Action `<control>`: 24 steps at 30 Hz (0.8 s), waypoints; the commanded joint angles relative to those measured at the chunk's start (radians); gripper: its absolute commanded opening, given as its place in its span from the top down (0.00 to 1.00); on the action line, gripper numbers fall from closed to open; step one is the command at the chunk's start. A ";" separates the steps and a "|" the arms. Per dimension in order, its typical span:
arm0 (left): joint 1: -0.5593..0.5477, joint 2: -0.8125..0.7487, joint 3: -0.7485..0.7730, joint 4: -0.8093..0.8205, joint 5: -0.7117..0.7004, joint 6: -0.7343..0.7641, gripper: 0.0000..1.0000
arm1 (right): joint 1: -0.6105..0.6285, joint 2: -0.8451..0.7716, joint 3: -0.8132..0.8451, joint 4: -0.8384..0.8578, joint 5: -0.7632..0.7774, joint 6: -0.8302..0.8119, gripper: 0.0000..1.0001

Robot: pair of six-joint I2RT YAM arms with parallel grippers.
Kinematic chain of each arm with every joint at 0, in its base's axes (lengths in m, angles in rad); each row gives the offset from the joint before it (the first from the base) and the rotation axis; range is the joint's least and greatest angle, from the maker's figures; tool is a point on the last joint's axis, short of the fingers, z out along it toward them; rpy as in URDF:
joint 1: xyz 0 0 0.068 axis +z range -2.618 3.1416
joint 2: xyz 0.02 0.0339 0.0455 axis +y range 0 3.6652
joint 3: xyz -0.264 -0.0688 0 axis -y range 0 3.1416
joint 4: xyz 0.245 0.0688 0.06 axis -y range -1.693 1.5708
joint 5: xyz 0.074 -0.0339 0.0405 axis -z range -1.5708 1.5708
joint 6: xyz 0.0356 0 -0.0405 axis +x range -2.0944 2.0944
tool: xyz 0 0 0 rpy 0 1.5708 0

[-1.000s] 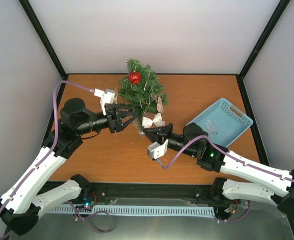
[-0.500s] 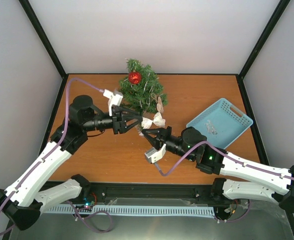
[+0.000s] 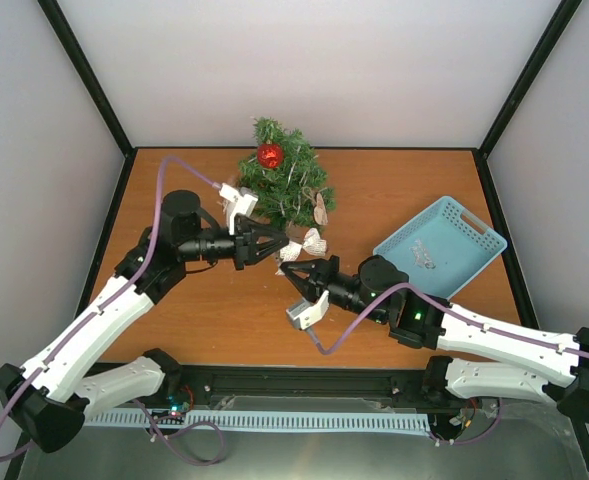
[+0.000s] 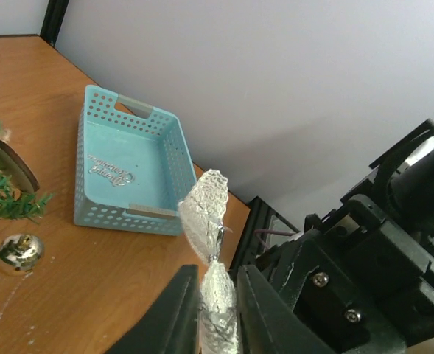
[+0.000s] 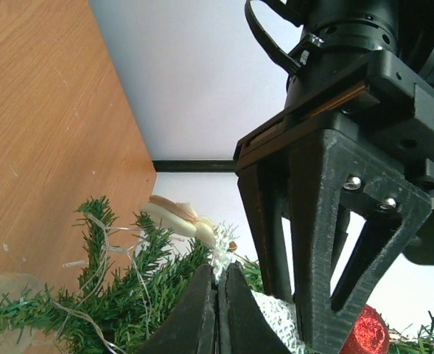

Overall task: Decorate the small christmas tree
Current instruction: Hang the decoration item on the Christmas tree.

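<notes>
The small christmas tree (image 3: 279, 185) stands at the back of the table with a red ball (image 3: 270, 155) near its top. Just in front of it hangs a white lace bow (image 3: 305, 244), held from both sides. My left gripper (image 3: 279, 244) comes in from the left, and in the left wrist view its jaws (image 4: 217, 279) press on the bow's lower lobe (image 4: 218, 295). My right gripper (image 3: 294, 268) comes in from the right. Its fingertips (image 5: 222, 269) are shut on a tuft of the lace (image 5: 221, 254), with the left gripper's fingers (image 5: 316, 221) right beside them.
A light blue perforated basket (image 3: 477, 228) sits at the right with a silver ornament (image 3: 422, 255) inside. A pale shell-like ornament (image 5: 174, 216) hangs on the tree's branches (image 5: 143, 295). A small gold bell (image 4: 18, 251) lies on the table near the tree.
My left arm has reached right to the bow and its jaws have narrowed onto it. My right gripper, still shut on the bow, has shifted a little left and nearer.
</notes>
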 commanded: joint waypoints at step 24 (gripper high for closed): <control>0.400 -0.013 -0.048 -0.134 0.096 0.533 1.00 | 0.013 -0.438 -0.119 -0.191 0.017 0.442 0.02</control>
